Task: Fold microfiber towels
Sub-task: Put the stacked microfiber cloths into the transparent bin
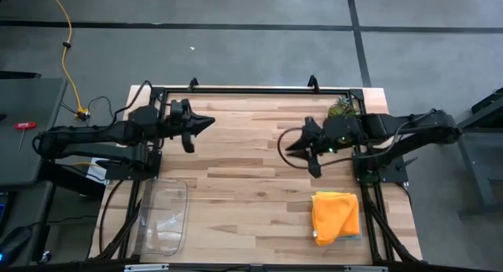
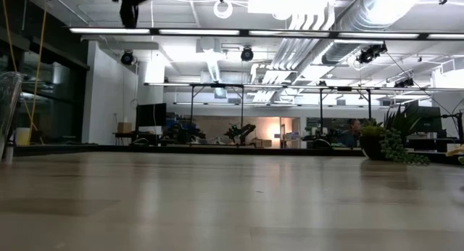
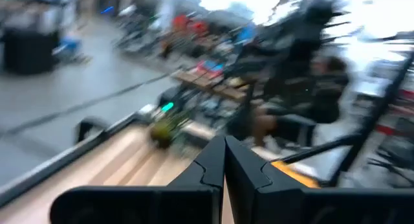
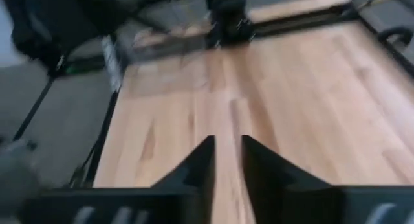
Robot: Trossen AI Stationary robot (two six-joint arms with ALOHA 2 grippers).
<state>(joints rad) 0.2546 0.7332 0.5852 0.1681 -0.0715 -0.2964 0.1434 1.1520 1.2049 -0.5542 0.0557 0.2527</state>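
Note:
A folded orange microfiber towel (image 1: 336,215) lies flat near the table's right front corner, with a bluish edge (image 1: 355,236) of another cloth showing under it. No gripper touches it. My left gripper (image 1: 209,123) hovers over the table's far left part, pointing right, shut on nothing; its fingertips (image 3: 224,160) meet. My right gripper (image 1: 289,146) hovers over the middle right, pointing left, away from the towel. Its fingers (image 4: 226,158) stand a narrow gap apart with only bare wood between them.
A clear plastic tray (image 1: 163,217) sits at the near left. A small green plant (image 1: 342,108) stands at the far right, close behind the right arm. A black frame (image 1: 251,90) runs along the far edge. Bare wood lies between the two grippers.

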